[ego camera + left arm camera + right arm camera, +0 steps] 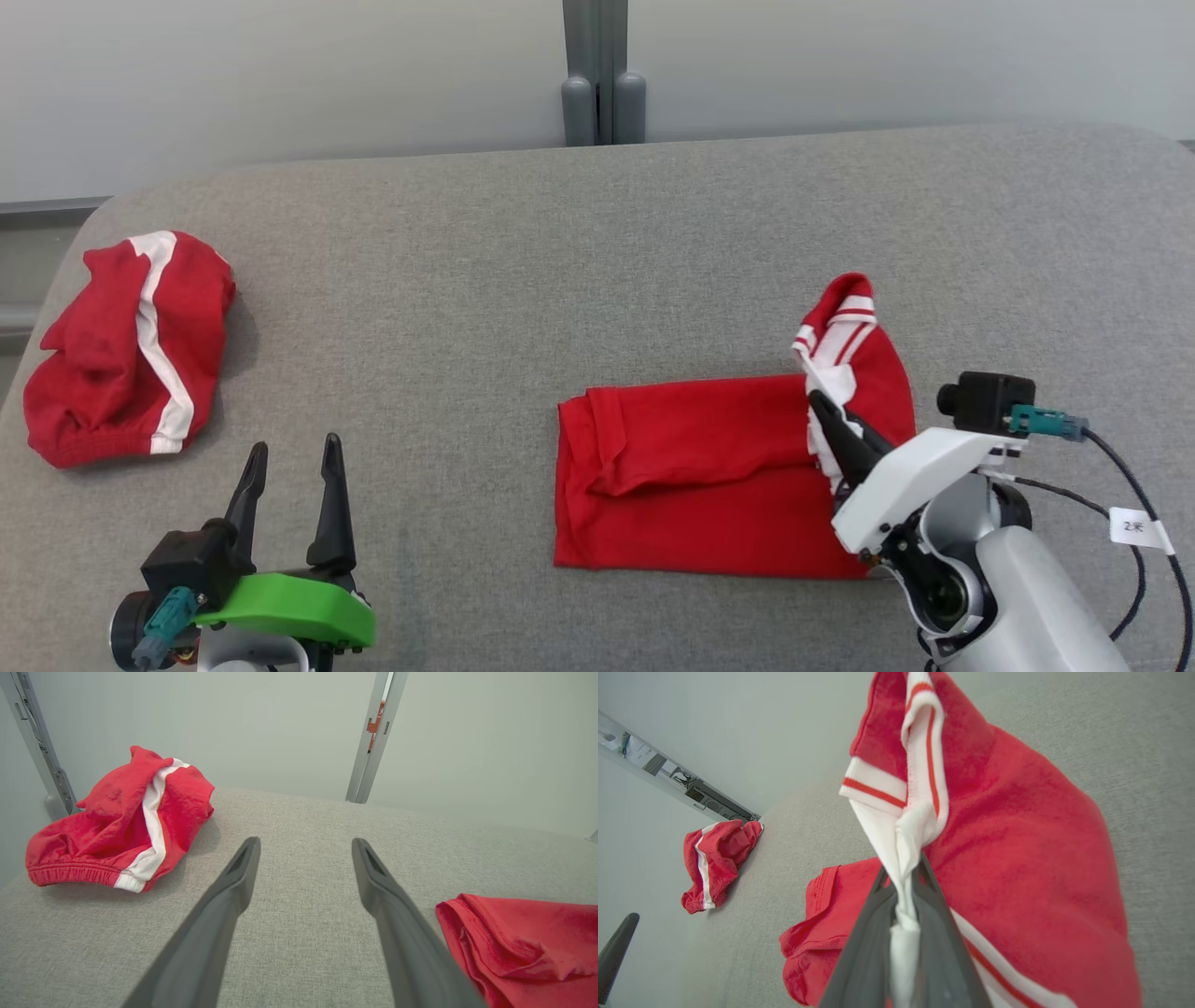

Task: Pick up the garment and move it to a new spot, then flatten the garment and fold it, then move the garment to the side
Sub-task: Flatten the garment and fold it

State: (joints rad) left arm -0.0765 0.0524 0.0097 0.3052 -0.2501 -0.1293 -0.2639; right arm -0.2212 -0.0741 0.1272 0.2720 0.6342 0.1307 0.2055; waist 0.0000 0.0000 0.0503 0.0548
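- Here, the garment [691,467], a red top, lies on the right half of the grey padded surface [560,261], close to the near edge and in from the right edge.
- Most of it lies flat as a folded rectangle with its long side running along the near edge. A flap of the same red cloth lies folded across the top layer, and a stitched hem shows at the left end.
- Its right end is lifted off the surface into a peak, where a white trim [920,765] with thin red stripes stands above the red cloth.
- The right gripper [829,411] is clamped tight on the white cloth just below that trim. In the right wrist view the white fabric is pinched between the two dark fingers [859,952] and runs down between them.
- The right arm's pale forearm comes in from the near right corner, tilted toward the garment.
- The left gripper [294,446] hovers over the near left part of the surface. Its jaws are spread wide with nothing between them, and it points toward the far edge, well apart from the garment.
- A second piece, red shorts [126,350] with a white side stripe and an elastic waistband, lies crumpled by the left edge, apart from both grippers.
- Behind the far edge a grey post [602,84] stands against a pale wall [280,75].
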